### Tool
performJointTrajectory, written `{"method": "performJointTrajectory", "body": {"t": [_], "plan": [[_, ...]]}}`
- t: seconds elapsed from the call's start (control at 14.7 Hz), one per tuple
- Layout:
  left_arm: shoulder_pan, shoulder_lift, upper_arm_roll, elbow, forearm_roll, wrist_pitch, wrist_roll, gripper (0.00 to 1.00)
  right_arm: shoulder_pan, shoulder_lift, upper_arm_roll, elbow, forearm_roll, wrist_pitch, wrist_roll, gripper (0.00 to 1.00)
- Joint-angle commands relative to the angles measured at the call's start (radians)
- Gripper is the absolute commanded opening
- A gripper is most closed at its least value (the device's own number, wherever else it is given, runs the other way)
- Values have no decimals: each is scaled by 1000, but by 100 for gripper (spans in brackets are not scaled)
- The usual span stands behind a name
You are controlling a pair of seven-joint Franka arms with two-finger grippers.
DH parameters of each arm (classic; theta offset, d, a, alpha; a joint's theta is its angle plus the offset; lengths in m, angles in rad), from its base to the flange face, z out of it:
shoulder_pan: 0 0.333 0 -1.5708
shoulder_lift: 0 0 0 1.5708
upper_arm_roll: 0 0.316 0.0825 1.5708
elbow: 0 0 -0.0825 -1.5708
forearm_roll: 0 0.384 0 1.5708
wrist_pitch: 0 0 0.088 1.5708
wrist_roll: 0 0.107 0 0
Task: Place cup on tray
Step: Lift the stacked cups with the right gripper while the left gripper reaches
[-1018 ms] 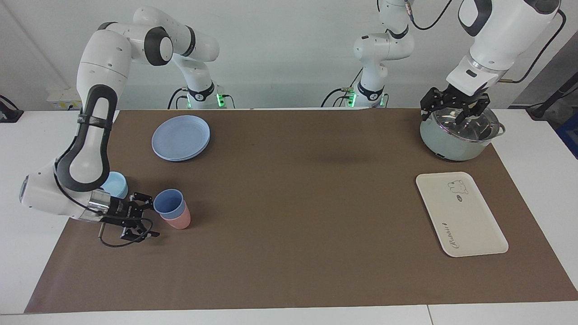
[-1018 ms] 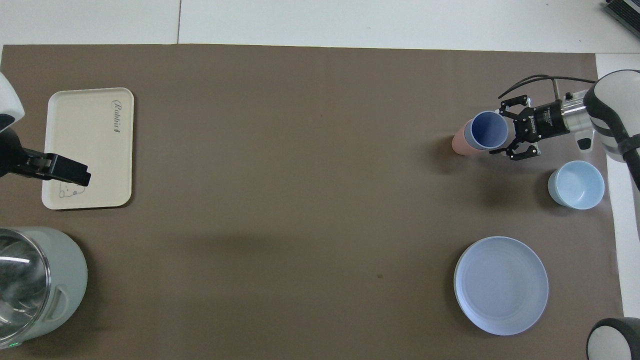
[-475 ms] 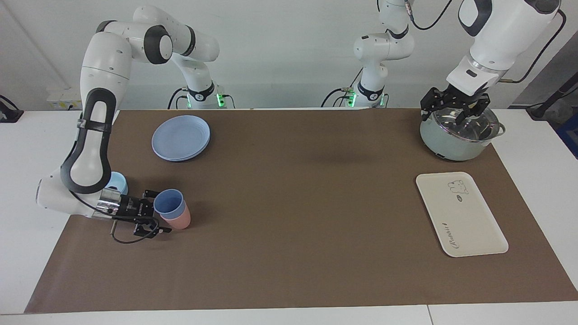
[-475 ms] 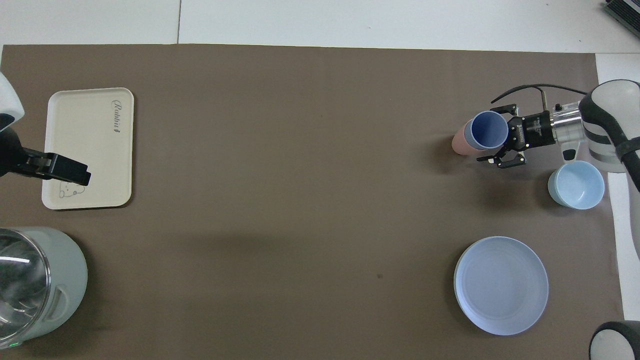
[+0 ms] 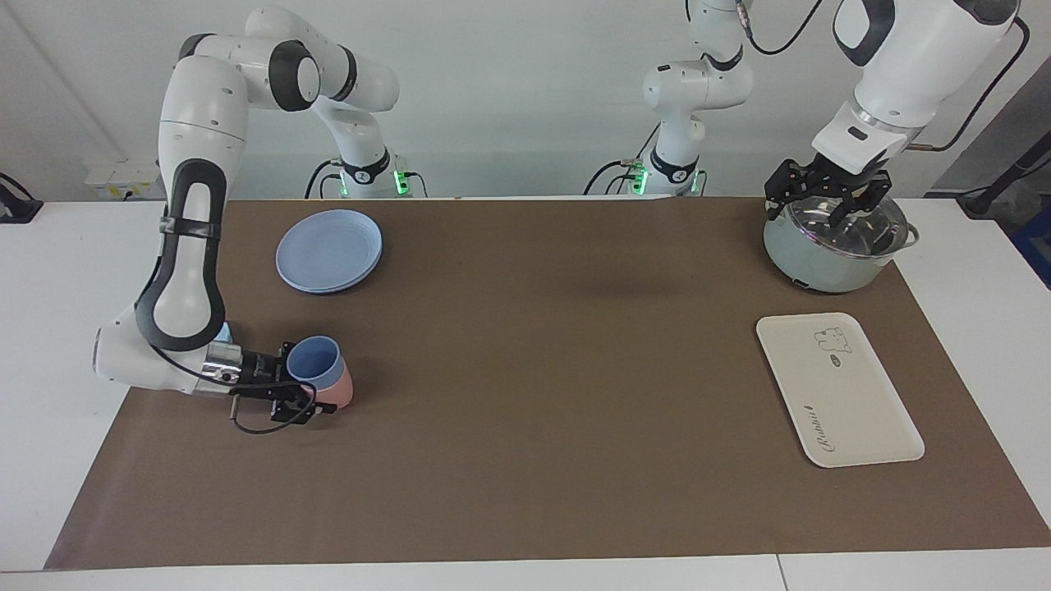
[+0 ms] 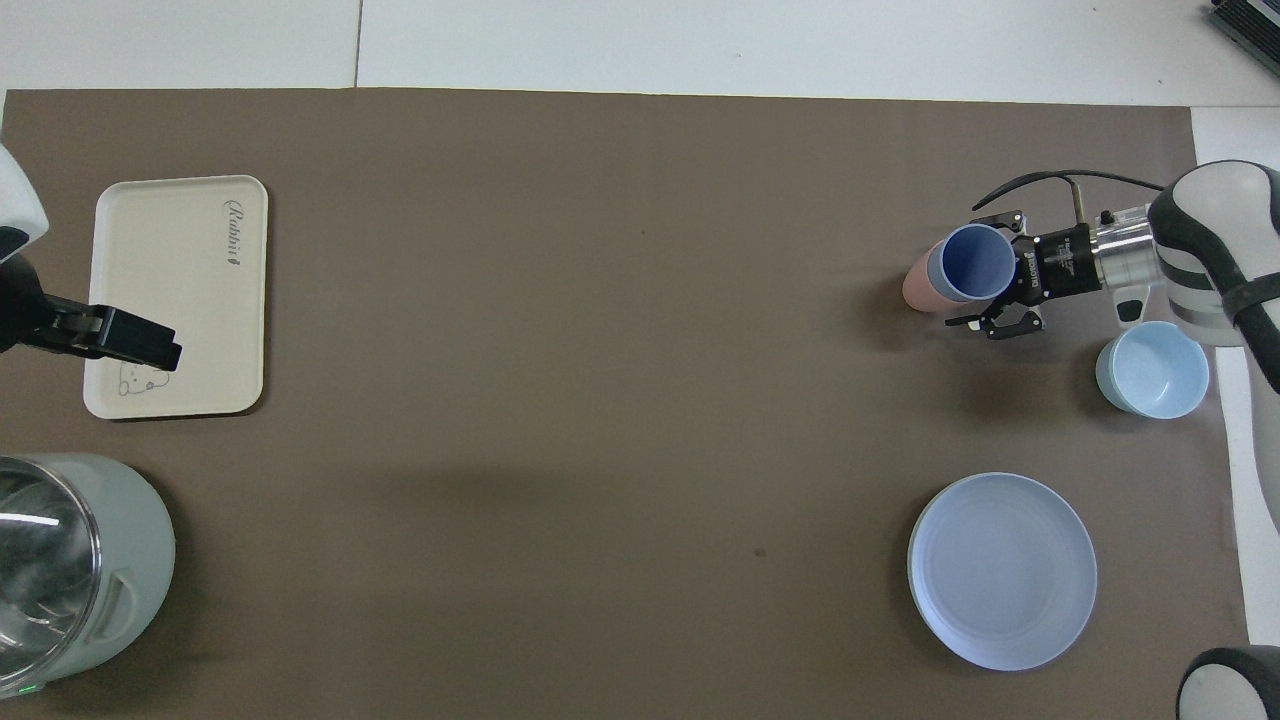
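Right tool (image 5: 300, 394) beside cup (image 5: 313, 361) on brown mat (image 5: 525, 394).

Illumination is bright, even and diffuse. Shadows on the brown mat (image 5: 525, 394) are soft. Glare marks the pot lid (image 6: 35, 545). Edge distortion appears slight.

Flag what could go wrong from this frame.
1. The cup sits nested in the pink tumbler; the right gripper, low beside the pair, may lift both or tip them.
2. The tray lies at the left arm's end of the table, so carrying the cup there is a long stretch.
3. The left gripper waits over the tray's end nearest the pot.
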Motion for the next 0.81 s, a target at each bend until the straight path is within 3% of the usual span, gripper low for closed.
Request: {"method": "performJointTrajectory", "body": {"t": [0.0,0.14,0.48,0.75], "plan": [[-8,-31,4,-40,13,29,-4,100,51,-66,-1,-51,34,-1,-62,0],[-8,-32,4,-48,12,36,-4,100,93,-95,-1,-56,34,-5,-33,0],[-12,-35,1,-52,10,53,-36,100,247,-184,-3,-71,31,38,263,0],[-123,-54,0,-116,3,203,-340,100,402,-221,-3,-65,22,223,511,0]]}}
